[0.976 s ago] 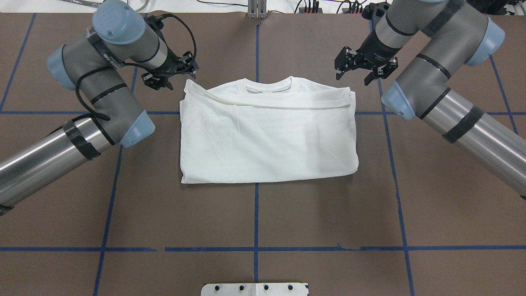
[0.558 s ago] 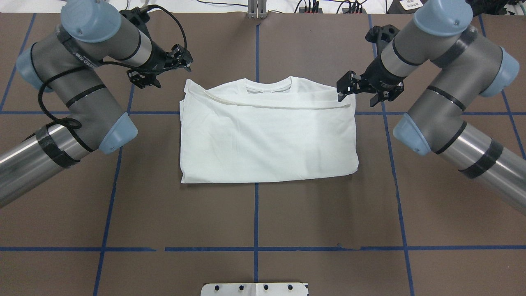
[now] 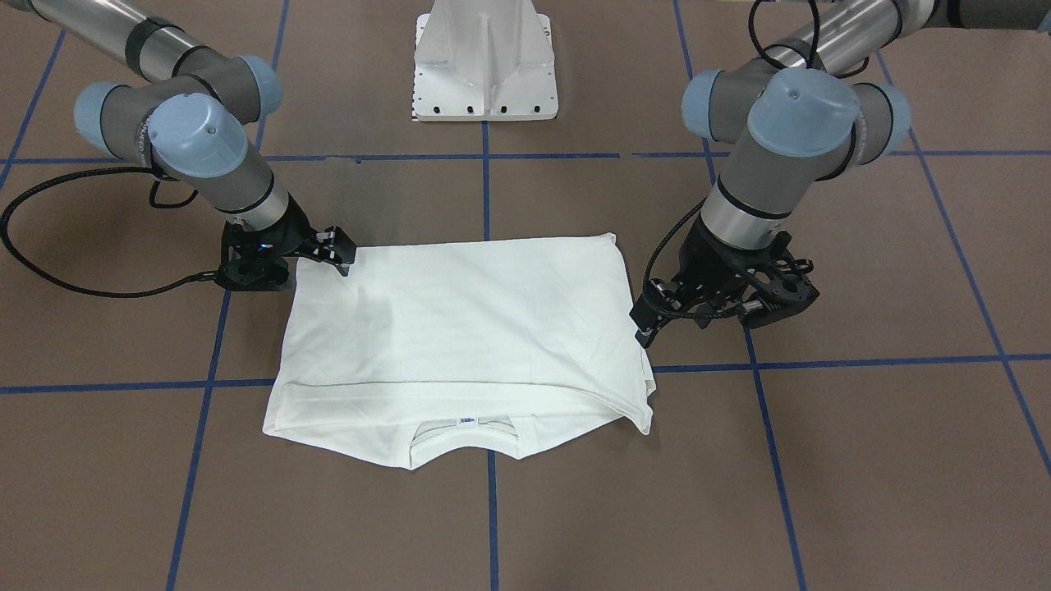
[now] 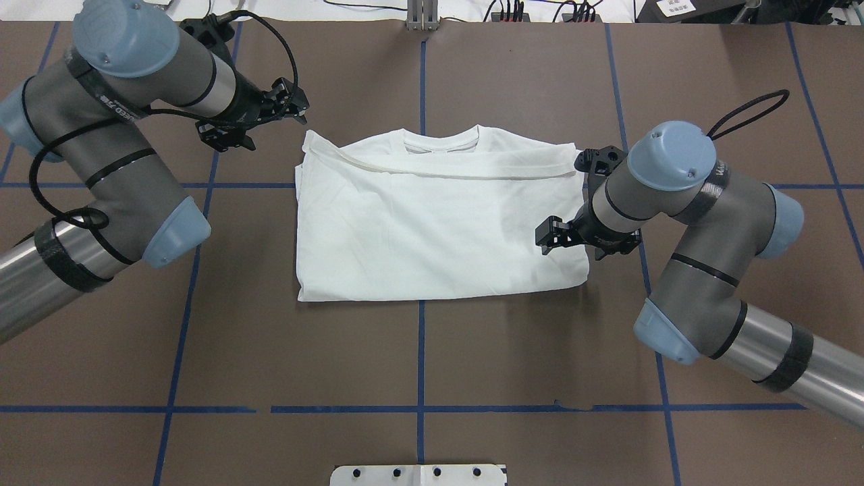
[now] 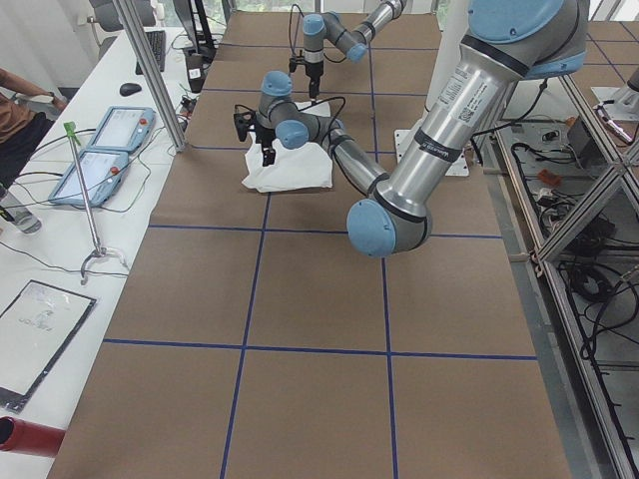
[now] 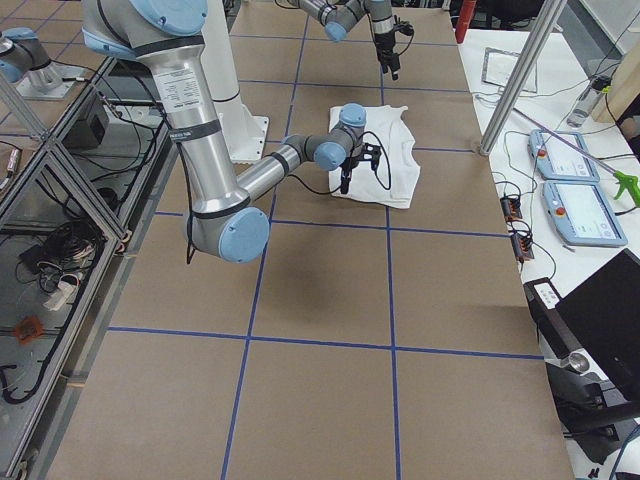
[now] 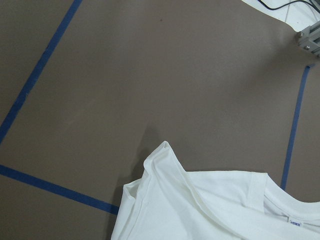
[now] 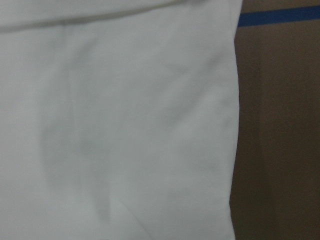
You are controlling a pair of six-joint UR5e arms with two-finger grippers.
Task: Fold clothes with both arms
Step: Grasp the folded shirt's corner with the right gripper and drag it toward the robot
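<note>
Lying folded into a neat rectangle at mid-frame in the overhead view, the white shirt (image 4: 432, 229) sits on a brown bench (image 4: 540, 337) w/ a blue tape grid, neck hole toward the top edge. Left end effector (image 4: 256, 121), upper left, hovers just off the shirt's top-left corner, fingers apart, holding nothing. Right end effector (image 4: 579, 241), centre right, fingers also apart, straddles the shirt's right-hand edge: one finger over cloth, the other over bench. Contact w/ cloth: can't tell.
</note>
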